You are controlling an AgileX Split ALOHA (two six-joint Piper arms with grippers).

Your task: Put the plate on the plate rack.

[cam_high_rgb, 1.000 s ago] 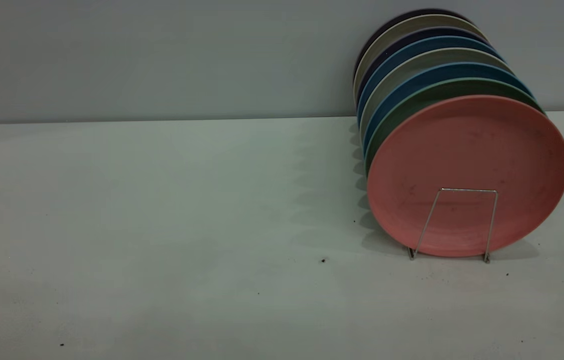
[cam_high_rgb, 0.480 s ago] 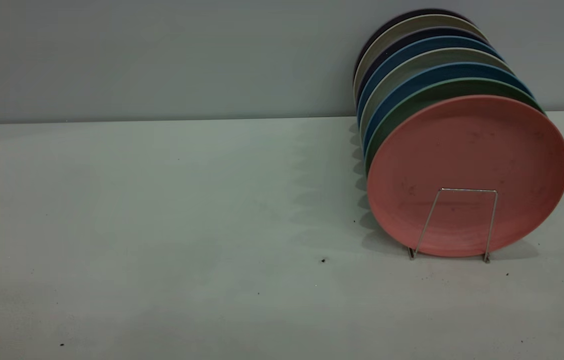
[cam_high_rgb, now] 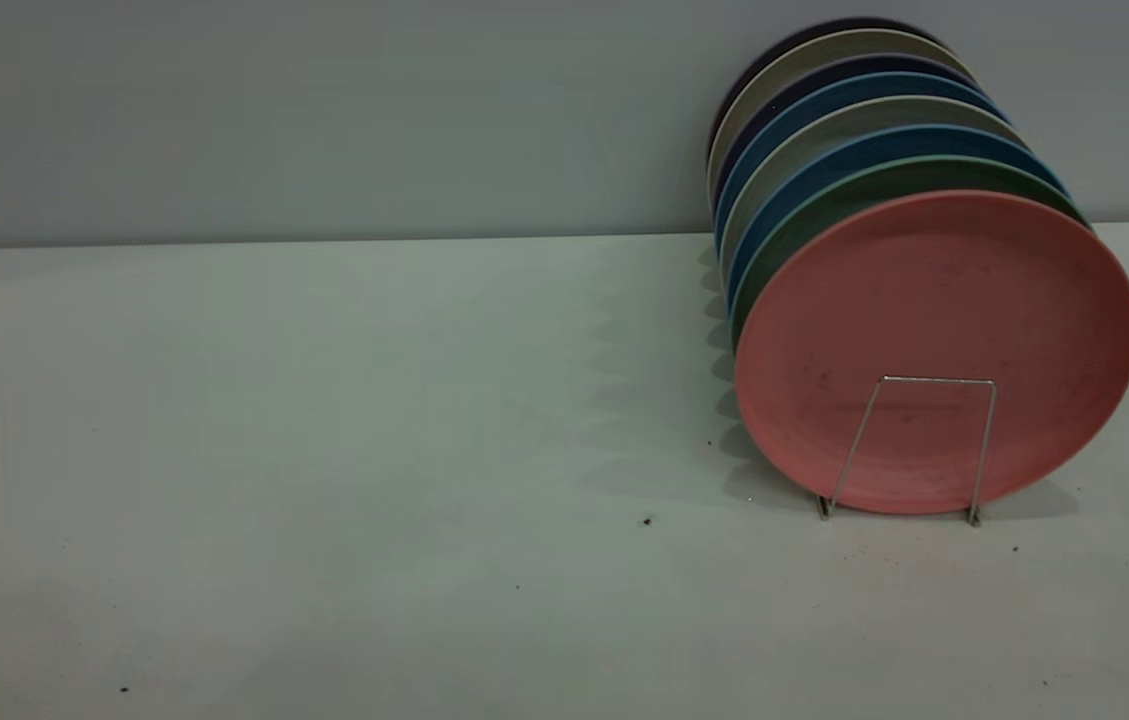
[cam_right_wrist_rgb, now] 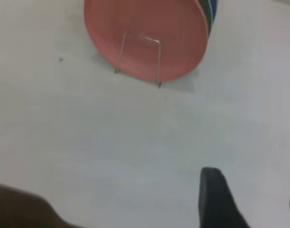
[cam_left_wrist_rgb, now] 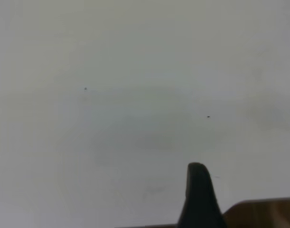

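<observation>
One salmon-pink plate (cam_high_rgb: 936, 350) stands on edge at the front of the plate rack (cam_high_rgb: 909, 448), on the right side of the exterior view; its face is toward the camera and it leans slightly back. One thin wire loop of the rack crosses the lower part of the plate's face, its two feet resting on the table (cam_high_rgb: 324, 450). Behind the pink plate, seven more plates stand in a row, each showing only as a curved rim: a green plate (cam_high_rgb: 884, 178) directly behind, then a blue plate (cam_high_rgb: 864, 148), a grey one, another blue, a dark one, a pale grey one, and a very dark one at the back. That makes eight plates in all, packed closely together. Neither arm appears in the exterior view. The right wrist view shows the right gripper (cam_right_wrist_rgb: 256, 199) well apart from the rack, holding nothing, with one dark finger (cam_right_wrist_rgb: 216, 199) plainly visible and a wide gap to the other at the frame edge. The left wrist view shows only one dark finger (cam_left_wrist_rgb: 198, 197) of the left gripper above bare table, so its opening cannot be told. The table is a pale, matte grey-white surface with a few small dark specks (cam_high_rgb: 646, 521). A plain grey wall (cam_high_rgb: 324, 110) rises behind it.
</observation>
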